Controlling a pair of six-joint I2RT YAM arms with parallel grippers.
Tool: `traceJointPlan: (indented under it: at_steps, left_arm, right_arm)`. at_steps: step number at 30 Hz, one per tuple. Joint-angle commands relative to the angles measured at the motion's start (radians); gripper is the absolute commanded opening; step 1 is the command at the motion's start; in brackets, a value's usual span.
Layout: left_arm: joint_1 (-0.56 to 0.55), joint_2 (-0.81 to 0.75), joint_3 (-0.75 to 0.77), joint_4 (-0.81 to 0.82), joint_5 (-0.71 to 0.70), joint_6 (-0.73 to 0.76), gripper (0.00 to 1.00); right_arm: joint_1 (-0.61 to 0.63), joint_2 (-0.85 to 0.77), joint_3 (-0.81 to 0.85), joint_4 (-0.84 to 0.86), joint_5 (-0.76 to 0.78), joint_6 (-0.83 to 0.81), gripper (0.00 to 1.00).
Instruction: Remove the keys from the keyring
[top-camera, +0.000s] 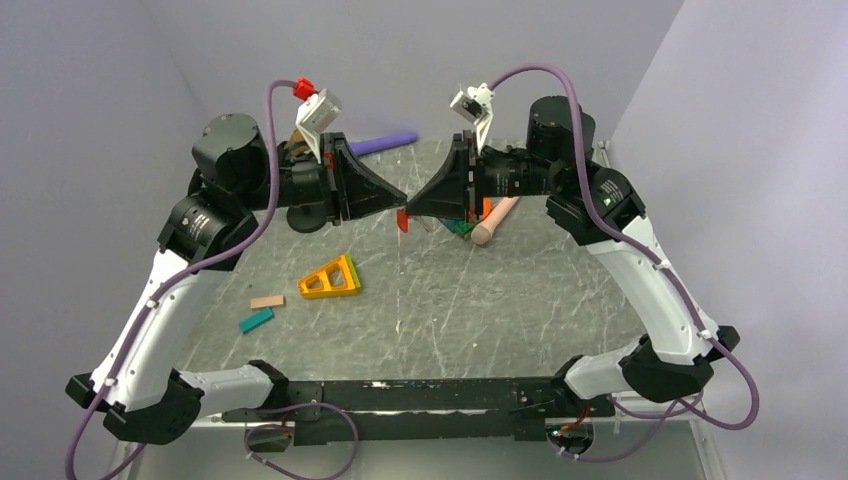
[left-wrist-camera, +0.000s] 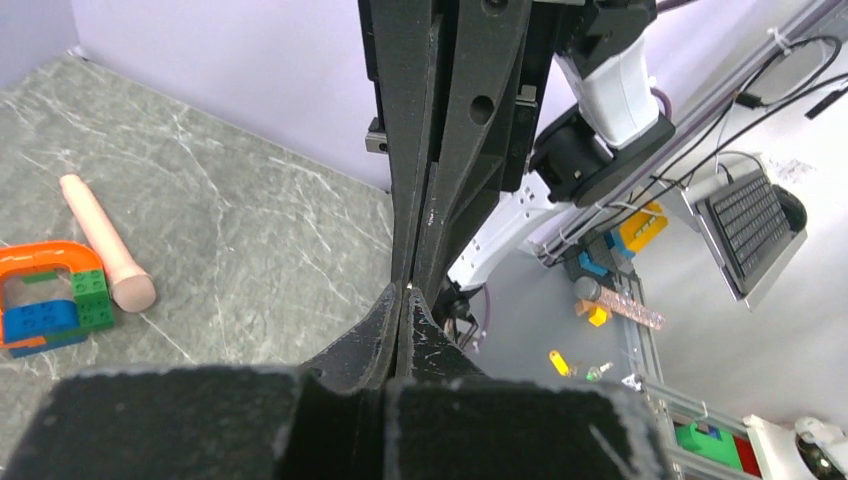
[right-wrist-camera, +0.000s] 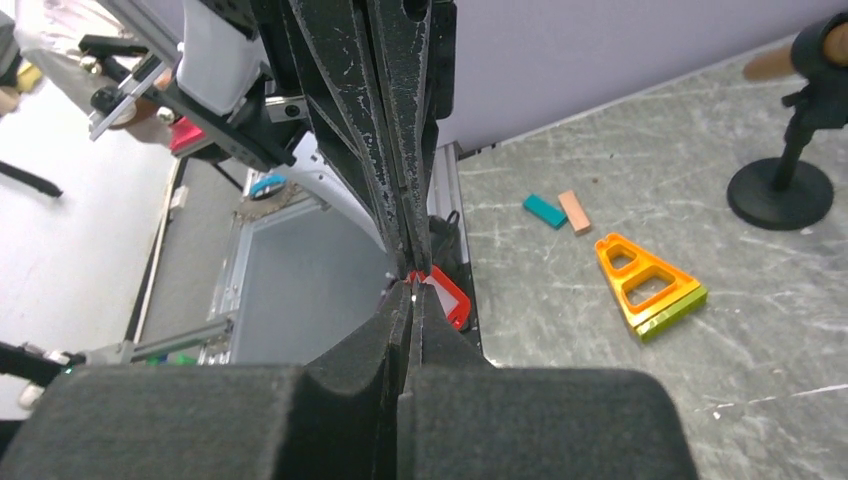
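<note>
My left gripper (top-camera: 404, 203) and right gripper (top-camera: 413, 205) meet tip to tip above the middle back of the grey table (top-camera: 500, 300). Both are shut. A tiny metal glint, the keyring (right-wrist-camera: 412, 285), sits right where the tips meet; it also glints in the left wrist view (left-wrist-camera: 410, 288). The small red key piece (top-camera: 403, 222) hangs just below the tips. In the right wrist view it is a red tag with a white face (right-wrist-camera: 447, 298). I cannot tell exactly which finger pinches which part.
An orange triangle block (top-camera: 331, 278), a tan block (top-camera: 267, 301) and a teal block (top-camera: 256, 320) lie left of centre. A pink peg (top-camera: 494, 222) and an orange loop with blue and green blocks (left-wrist-camera: 45, 297) lie under the right gripper. A purple rod (top-camera: 385, 143) and a black stand (right-wrist-camera: 780, 190) are at the back.
</note>
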Motion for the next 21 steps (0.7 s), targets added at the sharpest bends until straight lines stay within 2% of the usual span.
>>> traceJointPlan:
  at_steps: [1,8,21]
  left_arm:
    - [-0.005,-0.027,-0.001,0.108,-0.015,-0.071,0.0]
    - [-0.006,-0.046,-0.011,0.149,-0.051,-0.081,0.0]
    - [-0.024,-0.121,-0.13,0.298,-0.126,-0.128,0.0]
  right_arm:
    - [-0.004,-0.029,-0.006,0.184,0.079,0.044,0.0]
    - [-0.004,-0.033,-0.014,0.28,0.121,0.087,0.0]
    - [-0.004,-0.062,-0.082,0.435,0.177,0.171,0.0]
